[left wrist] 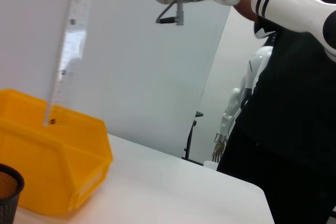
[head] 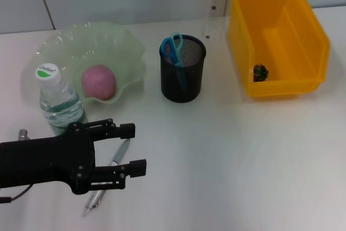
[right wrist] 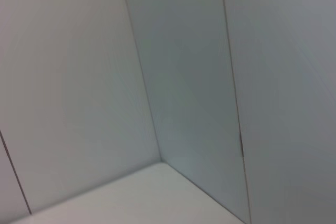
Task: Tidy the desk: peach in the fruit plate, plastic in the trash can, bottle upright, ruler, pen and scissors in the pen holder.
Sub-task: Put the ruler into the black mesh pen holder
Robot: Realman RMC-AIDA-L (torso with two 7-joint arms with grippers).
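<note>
A: Left gripper (head: 139, 148) hovers well above the table, jaws spread, nothing pinched. Pen lies flat on the tabletop (head: 227, 160) near the bottle (head: 58, 101).

B: Advice?

A: Center the jaws across the barrel, drop, close, then carry it to the pen holder (head: 183, 68), where the scissors (head: 175, 52) sit.

B: Right gripper?

A: Shut, holding the ruler. Ruler (head: 215, 4) hangs upright beside the yellow bin (head: 278, 41). White tabletop, pale wall panels.
</note>
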